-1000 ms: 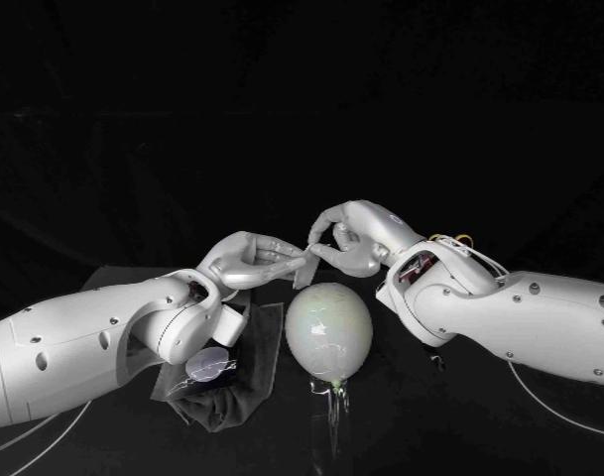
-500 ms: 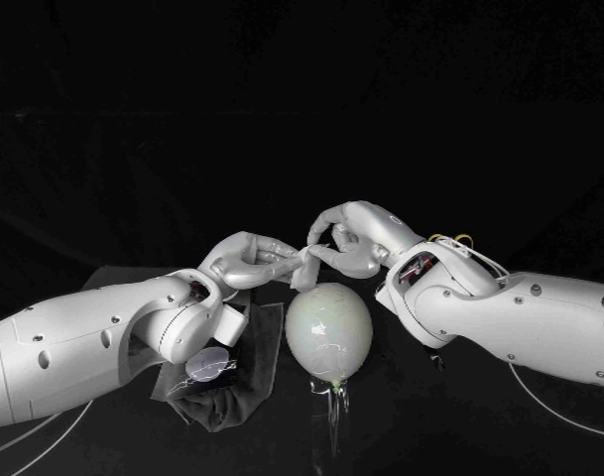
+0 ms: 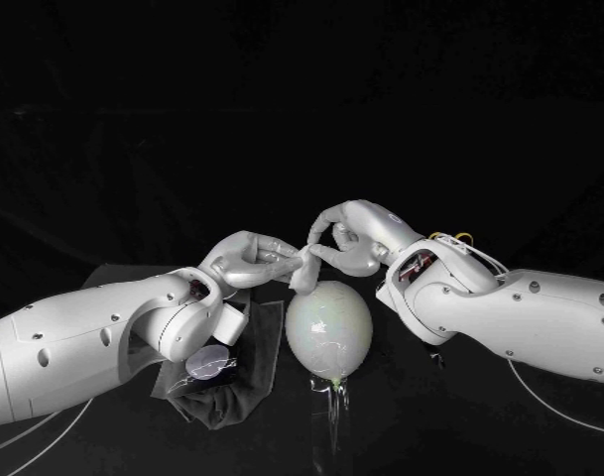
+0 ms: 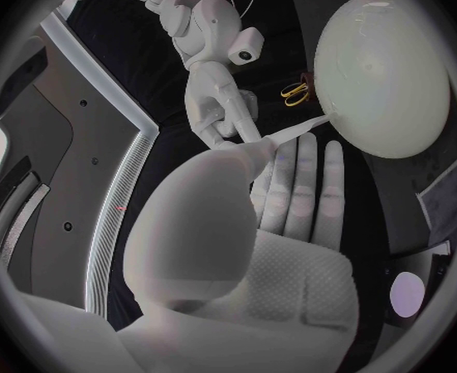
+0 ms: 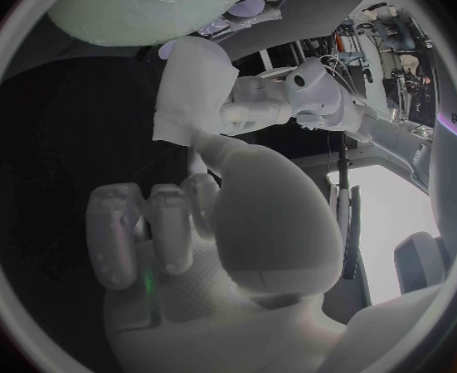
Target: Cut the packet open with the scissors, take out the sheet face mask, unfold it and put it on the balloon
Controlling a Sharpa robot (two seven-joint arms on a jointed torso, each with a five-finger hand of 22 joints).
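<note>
Sheet mask (image 3: 306, 268) is out of its packet (image 3: 240, 392) and hangs as a small white folded strip between the two hands, at 12 o'clock from the balloon (image 3: 329, 330), just above its far end. Left hand (image 3: 252, 260) sits at 11 o'clock of the balloon and pinches one edge of the mask between the thumb and a curled finger. In the left wrist view its other fingers (image 4: 295, 182) lie straight and side by side, not spread. Right hand (image 3: 347, 238) arches in at 1 o'clock. Its thumb tip meets the mask's upper corner, and its remaining fingers (image 5: 150, 232) curl toward the palm. The mask's tip reaches the balloon's edge in the left wrist view, but whether they touch cannot be told.

The balloon, pale and egg-shaped, lies on its side on the black table (image 3: 430, 416), knot pointing to 6 o'clock. The packet, dark with a round light patch, lies at 8 o'clock of the balloon, partly under the left arm.
</note>
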